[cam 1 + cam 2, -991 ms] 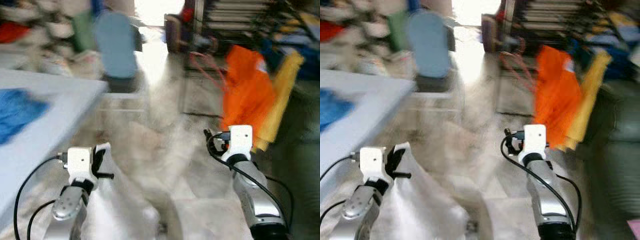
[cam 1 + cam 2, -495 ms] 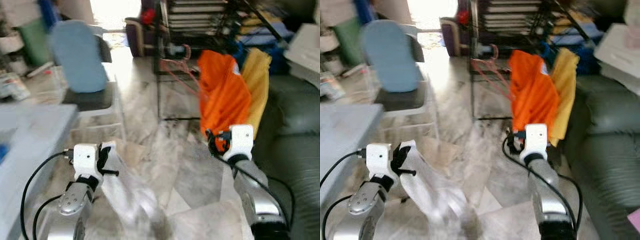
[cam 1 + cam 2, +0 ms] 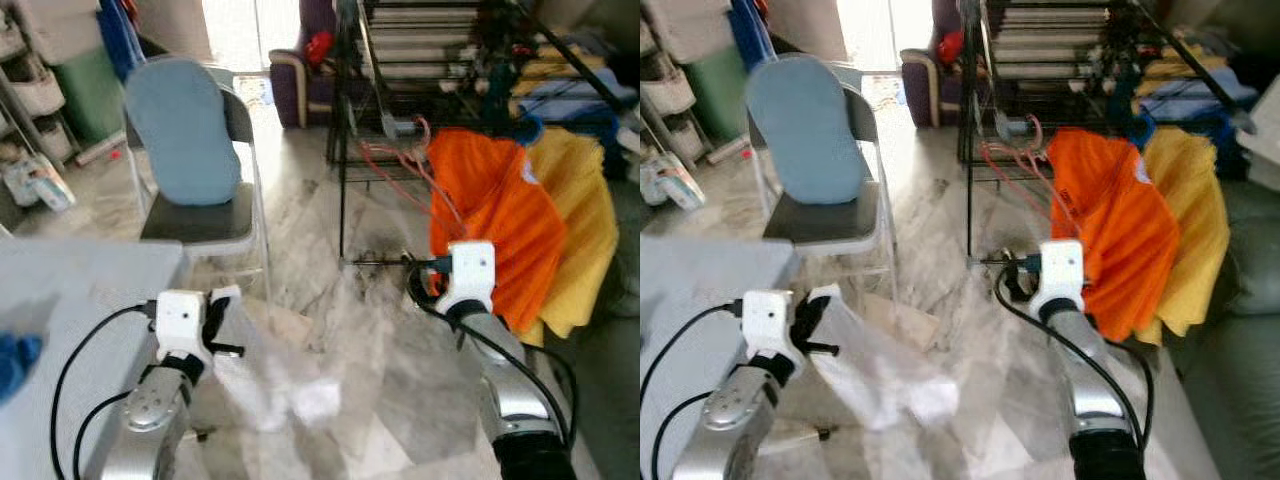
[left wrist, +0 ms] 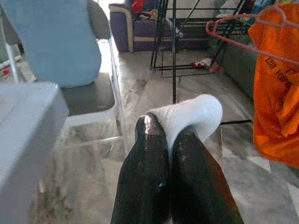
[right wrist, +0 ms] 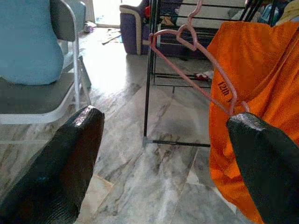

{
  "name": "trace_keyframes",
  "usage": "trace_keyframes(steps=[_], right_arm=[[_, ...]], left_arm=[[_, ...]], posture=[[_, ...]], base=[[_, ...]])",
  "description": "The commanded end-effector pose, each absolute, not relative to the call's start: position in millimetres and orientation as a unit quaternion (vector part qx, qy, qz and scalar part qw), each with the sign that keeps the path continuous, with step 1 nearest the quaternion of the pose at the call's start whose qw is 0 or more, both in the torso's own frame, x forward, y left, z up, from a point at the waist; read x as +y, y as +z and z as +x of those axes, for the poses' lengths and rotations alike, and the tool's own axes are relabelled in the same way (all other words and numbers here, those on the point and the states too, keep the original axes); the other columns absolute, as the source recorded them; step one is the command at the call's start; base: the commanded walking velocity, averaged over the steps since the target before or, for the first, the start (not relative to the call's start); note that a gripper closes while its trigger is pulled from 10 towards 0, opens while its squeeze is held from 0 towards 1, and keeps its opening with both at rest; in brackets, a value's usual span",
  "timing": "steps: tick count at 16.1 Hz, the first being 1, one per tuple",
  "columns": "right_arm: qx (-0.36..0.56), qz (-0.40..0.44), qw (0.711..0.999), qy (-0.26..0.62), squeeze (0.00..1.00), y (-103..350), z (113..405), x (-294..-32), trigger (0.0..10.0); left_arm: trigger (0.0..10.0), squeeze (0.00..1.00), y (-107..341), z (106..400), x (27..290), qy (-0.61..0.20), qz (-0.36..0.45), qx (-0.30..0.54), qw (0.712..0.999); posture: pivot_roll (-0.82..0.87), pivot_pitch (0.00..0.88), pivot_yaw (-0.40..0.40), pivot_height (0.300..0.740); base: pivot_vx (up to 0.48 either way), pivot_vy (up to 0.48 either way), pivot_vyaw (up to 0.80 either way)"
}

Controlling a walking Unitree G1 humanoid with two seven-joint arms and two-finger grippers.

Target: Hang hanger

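Marble floor (image 3: 330, 330) in pale grey spreads across the room, with a black metal drying rack (image 3: 345, 120) standing toward the back and a dark green sofa (image 3: 1240, 330) along the robot's right. Nearer the left sits a grey table (image 3: 70, 300), its corner reaching toward the left arm. Behind it stands a folding chair (image 3: 195, 215) with a light blue cushion (image 3: 183, 130) leaning on its backrest. An orange garment (image 3: 495, 230) hangs at the rack's right side, touching a yellow cloth (image 3: 580, 230) just beside it. From the top of the orange garment, a pink hanger (image 5: 187, 60) juts out, its hook curling up near the rack's bars.

Low on the left, the left pincer (image 4: 170, 135) is clenched on a white cloth (image 4: 191, 114), which bulges out from between its 2 black fingers and trails down toward the floor. On the right, the right pincer (image 5: 163, 135) is released, its 2 fingers (image 5: 70, 154) spread wide apart, raised in front of the orange garment, with the pink hanger near but not touched.
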State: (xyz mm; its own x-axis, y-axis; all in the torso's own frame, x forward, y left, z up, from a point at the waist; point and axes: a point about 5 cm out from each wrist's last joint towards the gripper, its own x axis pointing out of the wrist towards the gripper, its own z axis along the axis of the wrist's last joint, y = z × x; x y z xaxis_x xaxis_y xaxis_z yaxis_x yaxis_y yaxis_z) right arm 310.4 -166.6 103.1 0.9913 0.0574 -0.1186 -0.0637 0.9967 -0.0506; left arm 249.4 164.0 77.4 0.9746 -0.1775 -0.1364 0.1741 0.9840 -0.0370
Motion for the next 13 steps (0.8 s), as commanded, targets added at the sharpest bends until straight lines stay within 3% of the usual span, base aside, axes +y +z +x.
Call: trace_keyframes(steps=[1,3,13], right_arm=[[0.059,-0.033,0.998,0.019,0.0,104,312,-174,10.0],[0.057,-0.035,0.998,0.019,0.0,105,313,-174,10.0],[0.05,-0.041,0.998,0.02,0.0,107,317,-170,10.0]], left_arm=[[10.0,0.0,85,253,156,-0.101,-0.01,0.053,0.993],[10.0,0.0,84,254,153,-0.107,-0.009,0.054,0.993],[10.0,0.0,83,254,146,-0.121,0.001,0.062,0.991]], posture=[[-0.05,0.0,-0.002,0.74],[-0.05,0.0,-0.002,0.74],[-0.05,0.0,-0.005,0.74]], base=[[0.465,0.0,-0.44],[0.472,0.0,-0.46],[0.477,0.0,0.0]])
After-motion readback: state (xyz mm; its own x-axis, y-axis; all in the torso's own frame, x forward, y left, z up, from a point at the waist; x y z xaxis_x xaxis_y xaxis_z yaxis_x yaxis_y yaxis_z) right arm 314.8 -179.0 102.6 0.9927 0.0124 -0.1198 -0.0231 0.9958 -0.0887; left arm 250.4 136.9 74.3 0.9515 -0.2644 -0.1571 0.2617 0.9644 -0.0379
